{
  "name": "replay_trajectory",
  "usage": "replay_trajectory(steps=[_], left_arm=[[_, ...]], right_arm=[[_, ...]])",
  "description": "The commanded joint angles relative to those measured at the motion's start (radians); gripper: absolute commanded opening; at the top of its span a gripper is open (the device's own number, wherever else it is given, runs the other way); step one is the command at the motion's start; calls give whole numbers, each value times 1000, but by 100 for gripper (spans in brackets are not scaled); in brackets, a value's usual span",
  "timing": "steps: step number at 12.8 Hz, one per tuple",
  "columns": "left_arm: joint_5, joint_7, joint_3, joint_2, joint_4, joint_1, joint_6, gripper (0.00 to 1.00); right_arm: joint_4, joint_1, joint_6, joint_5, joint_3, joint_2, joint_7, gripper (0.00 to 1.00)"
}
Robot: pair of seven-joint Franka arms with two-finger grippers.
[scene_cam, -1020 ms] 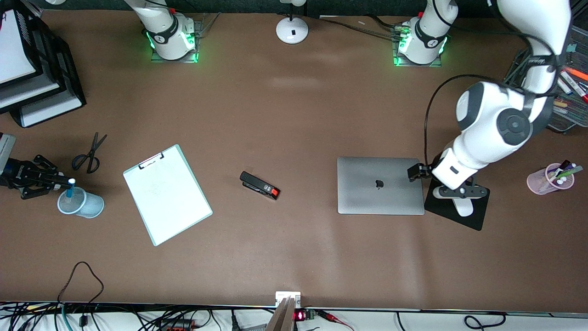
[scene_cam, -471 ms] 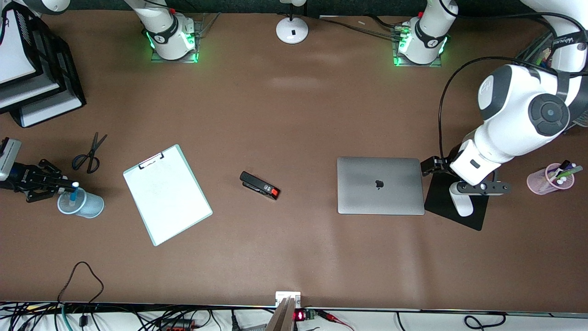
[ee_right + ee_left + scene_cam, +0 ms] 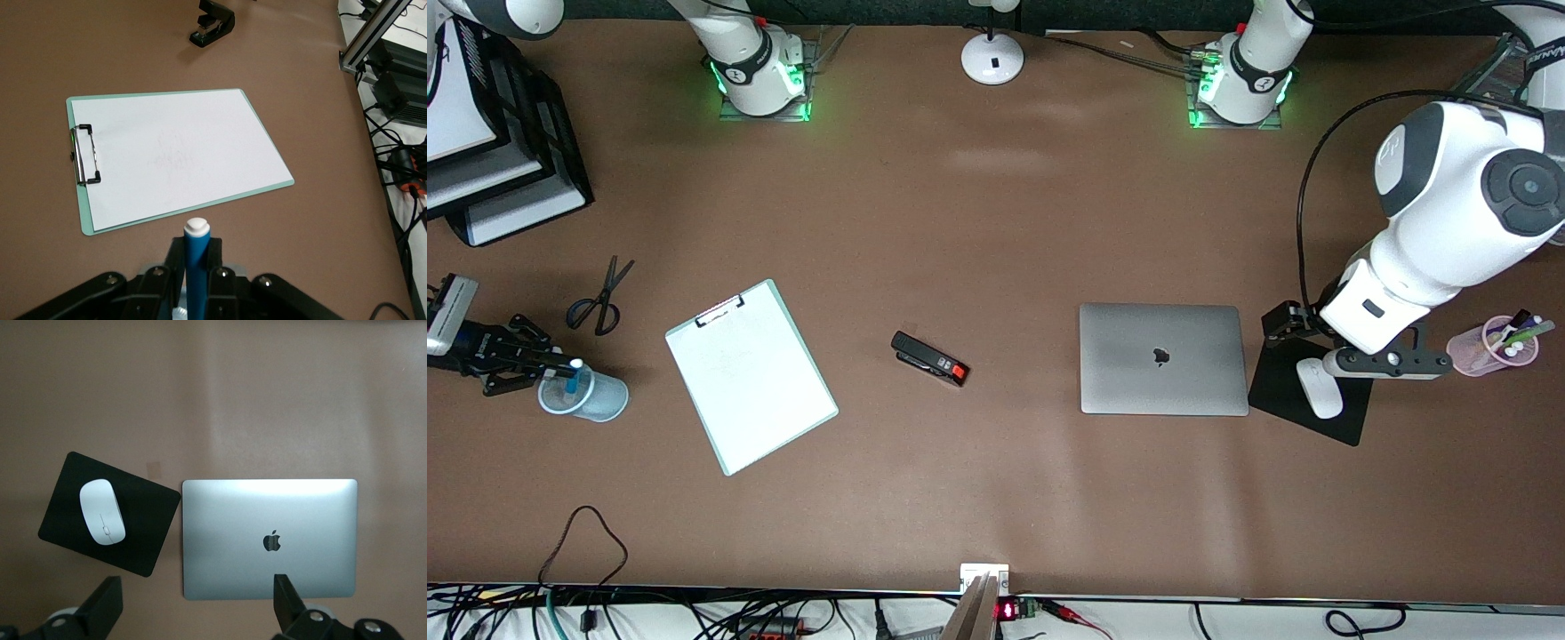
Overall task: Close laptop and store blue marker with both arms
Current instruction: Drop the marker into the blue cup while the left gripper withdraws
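Laptop (image 3: 1163,358) shut, now clear of my wide-open left gripper (image 3: 193,603) | right gripper (image 3: 534,362) – still clamping blue marker (image 3: 571,377) over cup (image 3: 585,395).

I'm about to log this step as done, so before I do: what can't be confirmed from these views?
- Right gripper: right wrist view cuts its fingers at the frame edge around the blue marker; grip unclear.
- Cup: its inside and the marker's lower end are hidden by its wall in the front view.
- Left gripper over the mouse pad: the wrist hides it in the front view.
- Laptop: lid seam unseen.
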Motion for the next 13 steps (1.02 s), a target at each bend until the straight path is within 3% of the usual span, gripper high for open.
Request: replay_trajectory(steps=[1,10,11,13], left_arm=[[19,20,-10,-7,35,10,-30,100],[20,18,-21,-6,58,-17,-32,100],[20,18,-21,-14,64,-11,-61,100],[20,20,-13,-14,170,-5,-189,100]], right_arm=[[27,-16,10,20,13,21,-15,5],[25,-30,21,20,13,68,-6,6],[25,-31,21,22,13,73,-4,6],[25,-41,21,22,13,79,-6,7]])
